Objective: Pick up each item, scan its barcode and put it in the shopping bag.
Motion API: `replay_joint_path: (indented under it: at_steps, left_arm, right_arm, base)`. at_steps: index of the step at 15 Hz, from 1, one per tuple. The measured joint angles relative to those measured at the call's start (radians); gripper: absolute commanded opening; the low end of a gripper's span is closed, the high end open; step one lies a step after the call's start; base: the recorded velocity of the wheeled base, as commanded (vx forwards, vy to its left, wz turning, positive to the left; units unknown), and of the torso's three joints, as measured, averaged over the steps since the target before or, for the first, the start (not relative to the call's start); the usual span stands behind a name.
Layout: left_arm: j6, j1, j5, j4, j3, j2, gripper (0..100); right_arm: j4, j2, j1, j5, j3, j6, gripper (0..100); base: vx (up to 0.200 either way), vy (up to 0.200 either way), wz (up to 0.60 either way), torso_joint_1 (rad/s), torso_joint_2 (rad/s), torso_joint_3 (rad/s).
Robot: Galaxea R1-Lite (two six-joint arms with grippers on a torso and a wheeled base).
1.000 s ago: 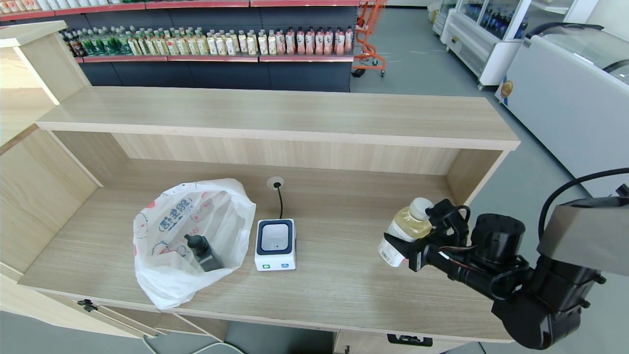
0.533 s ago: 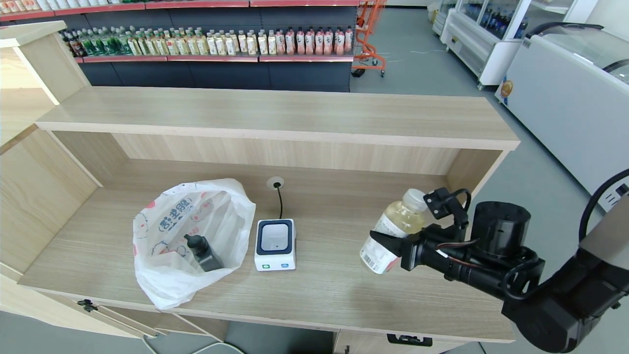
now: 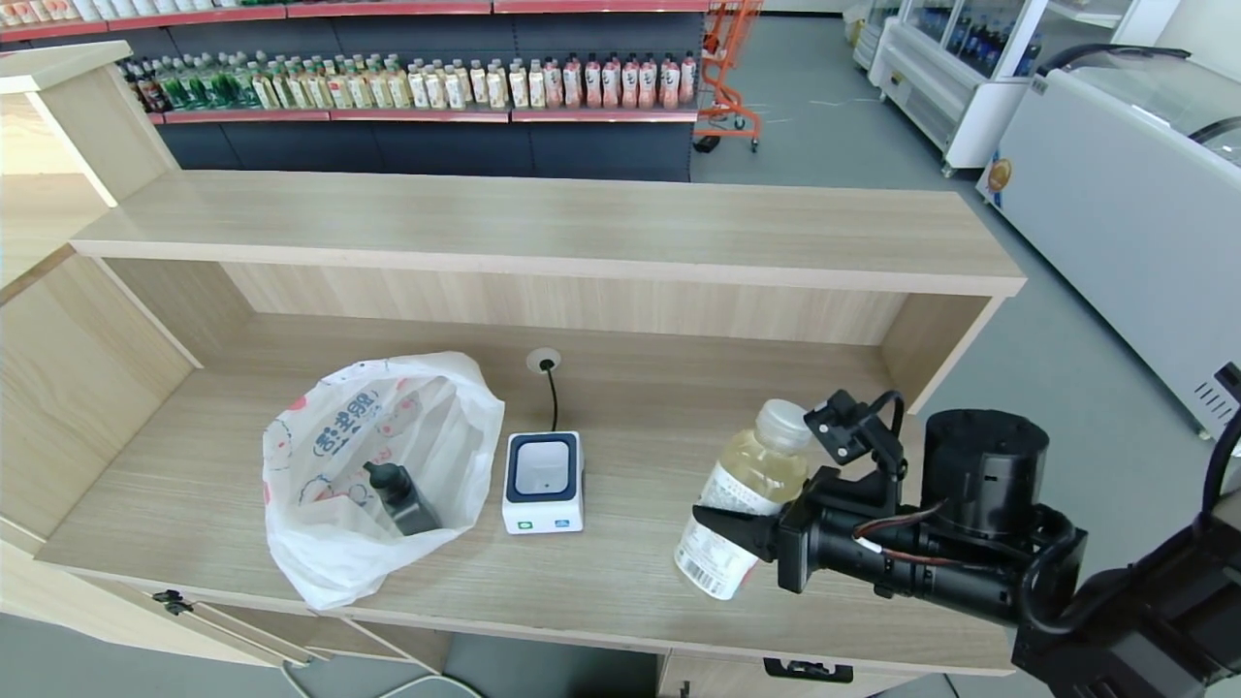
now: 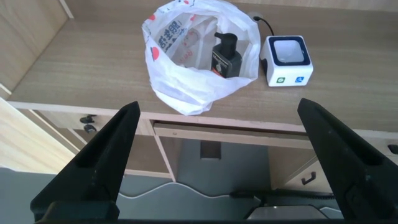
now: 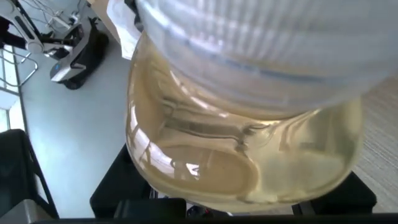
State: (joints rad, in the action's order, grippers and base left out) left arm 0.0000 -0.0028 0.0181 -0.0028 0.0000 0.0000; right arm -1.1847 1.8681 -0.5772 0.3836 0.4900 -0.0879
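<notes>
Scanner (image 3: 543, 482) separates shopping bag (image 3: 320, 528), pump bottle (image 3: 402, 499) seemingly inside, from drink bottle (image 3: 742, 490) in right jaws; left jaws wide.

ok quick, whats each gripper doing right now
Left gripper: open, holding nothing.
Right gripper: closed on the bottle.
</notes>
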Motion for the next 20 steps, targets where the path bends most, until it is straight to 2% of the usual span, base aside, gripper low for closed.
replay_joint_path:
  at_steps: [3,6,8,12,16,20]
  left_arm:
    - [0.0,0.0,0.0,0.0,0.0,0.0,100]
    - [0.0,0.0,0.0,0.0,0.0,0.0,100]
    - [0.0,0.0,0.0,0.0,0.0,0.0,100]
    - [0.0,0.0,0.0,0.0,0.0,0.0,100]
    - [0.0,0.0,0.0,0.0,0.0,0.0,100]
    - [0.0,-0.001,0.0,0.0,0.0,0.0,100]
  right_arm:
    - [0.092,-0.044,-0.005,0.002,0.024,-0.003,0]
    - [0.084,-0.064,-0.034,0.019,0.024,-0.046,0]
    - [0.084,-0.084,-0.059,0.089,0.02,-0.069,0]
    - [0.095,-0.118,-0.071,0.212,-0.001,-0.022,0]
    - [0.094,-0.111,-0.095,0.224,-0.006,0.027,0]
    - [0.095,-0.096,-0.147,0.24,0.003,0.021,0]
  base:
    - [0.0,0.0,0.0,0.0,0.0,0.0]
    - [0.0,0.0,0.0,0.0,0.0,0.0]
    - [0.0,0.0,0.0,0.0,0.0,0.0]
    - [0.0,0.0,0.0,0.0,0.0,0.0]
    - [0.0,0.0,0.0,0.0,0.0,0.0]
    - [0.0,0.0,0.0,0.0,0.0,0.0]
